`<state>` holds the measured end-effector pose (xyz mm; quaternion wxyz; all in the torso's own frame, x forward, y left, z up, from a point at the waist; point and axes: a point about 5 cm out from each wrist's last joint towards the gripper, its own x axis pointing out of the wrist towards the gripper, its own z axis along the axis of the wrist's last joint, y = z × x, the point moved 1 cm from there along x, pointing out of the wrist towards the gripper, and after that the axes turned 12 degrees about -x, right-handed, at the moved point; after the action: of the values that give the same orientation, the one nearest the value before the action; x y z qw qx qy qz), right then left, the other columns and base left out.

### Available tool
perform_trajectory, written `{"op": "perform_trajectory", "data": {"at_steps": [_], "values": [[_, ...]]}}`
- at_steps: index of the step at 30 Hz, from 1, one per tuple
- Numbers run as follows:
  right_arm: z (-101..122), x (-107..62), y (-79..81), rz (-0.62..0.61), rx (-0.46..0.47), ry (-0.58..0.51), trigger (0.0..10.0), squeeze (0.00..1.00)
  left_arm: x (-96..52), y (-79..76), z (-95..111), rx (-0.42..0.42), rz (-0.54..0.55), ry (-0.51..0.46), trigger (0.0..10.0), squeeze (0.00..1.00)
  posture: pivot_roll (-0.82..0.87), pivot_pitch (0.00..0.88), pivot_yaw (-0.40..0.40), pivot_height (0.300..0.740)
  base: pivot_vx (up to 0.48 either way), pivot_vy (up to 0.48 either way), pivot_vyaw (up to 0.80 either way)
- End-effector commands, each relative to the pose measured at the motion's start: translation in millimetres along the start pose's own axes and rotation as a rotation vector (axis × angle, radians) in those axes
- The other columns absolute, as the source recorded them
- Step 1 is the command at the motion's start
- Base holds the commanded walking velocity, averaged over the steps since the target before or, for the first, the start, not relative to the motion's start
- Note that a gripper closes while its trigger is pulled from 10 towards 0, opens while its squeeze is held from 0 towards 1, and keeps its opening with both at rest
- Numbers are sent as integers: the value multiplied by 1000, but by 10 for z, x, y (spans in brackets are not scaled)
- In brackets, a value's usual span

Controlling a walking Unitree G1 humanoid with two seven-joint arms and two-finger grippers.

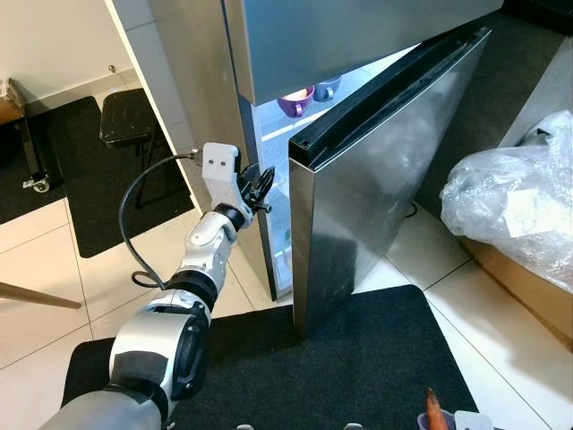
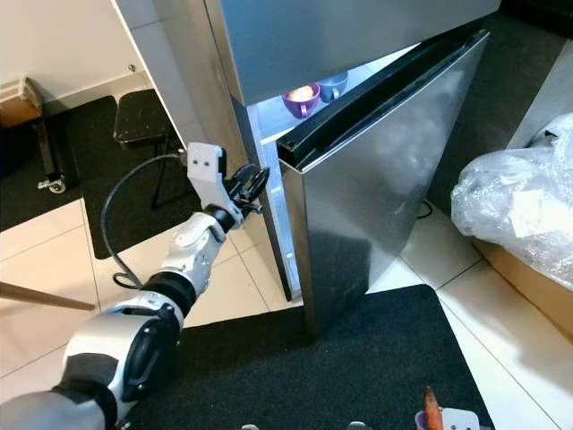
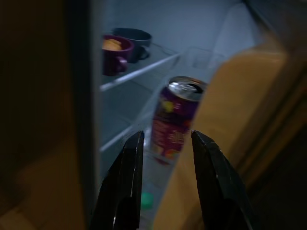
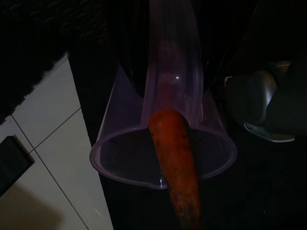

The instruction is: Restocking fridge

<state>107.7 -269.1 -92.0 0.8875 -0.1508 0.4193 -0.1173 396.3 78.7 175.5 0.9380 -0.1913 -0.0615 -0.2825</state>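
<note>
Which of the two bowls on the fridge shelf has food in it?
The purple bowl, holding something orange-yellow. The dark blue bowl stands right behind it; its contents cannot be seen.

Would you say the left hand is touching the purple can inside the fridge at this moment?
Apart. In the left wrist view the left hand is open, and the purple can stands in the fridge door rack beyond its fingertips.
</note>
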Motion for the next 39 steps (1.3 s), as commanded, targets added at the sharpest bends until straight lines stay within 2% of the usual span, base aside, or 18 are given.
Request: {"op": "perform_trajectory", "data": {"at_steps": [1, 4, 8, 17, 18, 20, 21, 22, 25, 26, 28, 29, 30, 31, 32, 34, 36, 39], "values": [[-53, -34, 33, 6, 7, 5, 10000, 0, 20, -86, -91, -21, -44, 42, 10000, 0, -75, 203, 115, 740, 0, 0, 0], [-53, -35, 29, 4, 9, 2, 10000, 0, 48, -183, -146, -21, -90, 67, 10000, 0, -84, 202, 117, 740, 0, 0, 0], [-56, -38, 19, 0, 11, 0, 10000, 0, 64, -218, -167, -8, -92, 76, 10000, 0, -94, 198, 121, 740, 0, 0, 0], [-81, -51, -6, -11, 18, 3, 10000, 0, 113, -351, -190, -42, -143, 69, 10000, 0, -102, 199, 127, 740, 0, 0, 0], [-82, -52, -7, -12, 19, 3, 10000, 0, 121, -375, -199, -63, -146, 65, 10000, 0, -102, 201, 129, 740, 0, 0, 0], [-89, -56, -9, -15, 22, 4, 10000, 0, 157, -488, -221, -155, -173, 36, 10000, 0, -100, 198, 133, 740, 0, 0, 0], [-89, -56, -9, -15, 22, 4, 10000, 0, 157, -488, -221, -155, -173, 36, 10000, 0, -100, 198, 133, 740, 0, 0, 0], [-91, -56, -11, -17, 25, 5, 10000, 0, 176, -599, -249, -177, -217, 29, 10000, 0, -101, 200, 132, 740, 0, 0, 0], [-88, -56, -7, -19, 27, 5, 10000, 0, 181, -1102, -439, -228, -426, 47, 10000, 0, -103, 197, 130, 740, 0, 0, 0], [-85, -55, -5, -19, 28, 4, 10000, 0, 168, -1227, -486, -236, -479, 54, 10000, 0, -103, 197, 130, 740, 0, 0, 0], [-80, -52, -4, -19, 29, 3, 10000, 0, 150, -1354, -533, -250, -532, 61, 10000, 0, -105, 197, 131, 740, 0, 0, 0], [-76, -49, -6, -20, 30, 3, 10000, 0, 131, -1451, -568, -268, -572, 66, 10000, 0, -106, 192, 131, 740, 0, 0, 0], [-69, -45, -12, -21, 31, 2, 10000, 0, 83, -1612, -635, -278, -646, 80, 10000, 0, -105, 191, 130, 740, 0, 0, 0], [-69, -45, -12, -21, 31, 2, 10000, 0, 83, -1612, -635, -278, -646, 80, 10000, 0, -105, 191, 130, 740, 0, 0, 0], [-59, -38, -21, -23, 31, 0, 10000, 0, -9, -1839, -729, -281, -757, 101, 10000, 0, -101, 188, 130, 740, 0, 0, 0], [-59, -38, -21, -23, 31, 0, 10000, 0, -9, -1839, -729, -281, -757, 101, 10000, 0, -101, 188, 130, 740, 0, 0, 0], [-54, -35, -22, -24, 32, 1, 10000, 0, -101, -1948, -801, -285, -834, 124, 10000, 0, -95, 186, 132, 740, 0, 0, 0], [-51, -33, -18, -24, 33, 1, 10000, 0, -173, -1976, -843, -316, -878, 141, 10000, 0, -92, 186, 133, 740, 0, 0, 0]]}}
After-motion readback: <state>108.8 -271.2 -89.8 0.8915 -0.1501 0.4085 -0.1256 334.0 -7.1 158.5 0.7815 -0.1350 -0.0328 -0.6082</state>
